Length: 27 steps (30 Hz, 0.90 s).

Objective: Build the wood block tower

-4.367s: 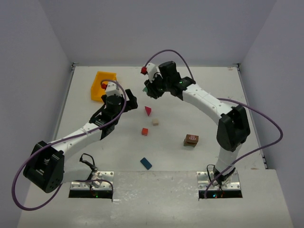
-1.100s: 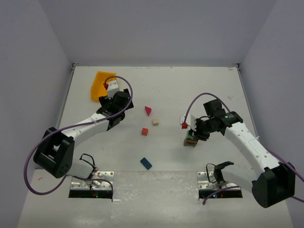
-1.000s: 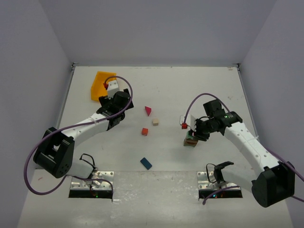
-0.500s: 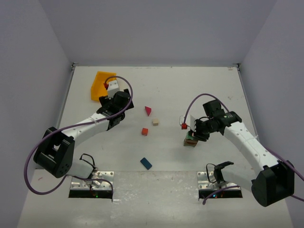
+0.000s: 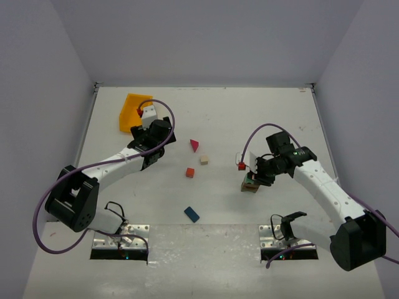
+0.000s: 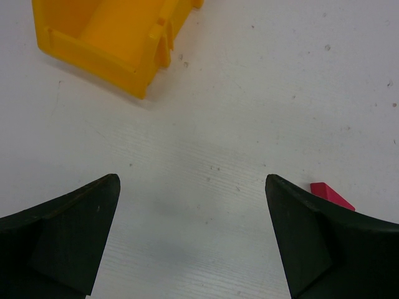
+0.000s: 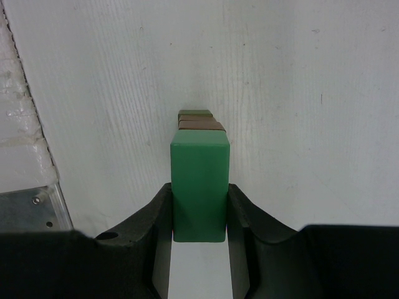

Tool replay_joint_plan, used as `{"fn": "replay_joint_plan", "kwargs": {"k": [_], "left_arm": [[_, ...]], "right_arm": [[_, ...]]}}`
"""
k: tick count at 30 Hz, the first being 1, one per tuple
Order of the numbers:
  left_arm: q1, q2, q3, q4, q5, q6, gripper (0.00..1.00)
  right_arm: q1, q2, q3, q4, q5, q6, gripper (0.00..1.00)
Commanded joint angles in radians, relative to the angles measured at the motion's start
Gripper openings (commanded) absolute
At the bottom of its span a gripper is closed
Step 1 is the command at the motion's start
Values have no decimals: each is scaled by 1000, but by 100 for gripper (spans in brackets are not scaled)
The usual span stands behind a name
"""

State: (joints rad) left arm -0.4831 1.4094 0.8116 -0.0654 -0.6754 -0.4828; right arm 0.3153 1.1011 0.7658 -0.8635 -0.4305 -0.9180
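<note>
While my right claw (image 7: 199,190) is clamped on the green block (image 7: 199,165) above the brown base (image 7: 201,124) at the surface's (image 5: 249,118) near right, I judge stacking underway, with the block already lowered and ready for release; farther left, my left claw (image 6: 192,180) hangs apart.

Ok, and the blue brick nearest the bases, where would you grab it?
Grip the blue brick across its two long side faces, coming straight down from above. It lies flat with nothing touching it, turned diagonally in the top view, so the fingers would need rotating to match. The left gripper is open and free; the right gripper holds a green block.
</note>
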Motion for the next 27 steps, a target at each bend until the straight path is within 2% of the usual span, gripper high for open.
{"fn": "replay_joint_plan", "kwargs": {"k": [1,10,21,27], "left_arm": [[8,-3,41,12,1,2,100],[8,-1,41,11,8,2,100],[8,0,41,9,8,4,100],[8,-1,44,7,8,4,100]], "right_arm": [[-5,-2,-3,31,-19,-15,25],[-5,-6,-3,37,-16,-12,29],[-5,-6,1,49,-13,-4,44],[-5,-4,1,47,-11,-7,45]]}}
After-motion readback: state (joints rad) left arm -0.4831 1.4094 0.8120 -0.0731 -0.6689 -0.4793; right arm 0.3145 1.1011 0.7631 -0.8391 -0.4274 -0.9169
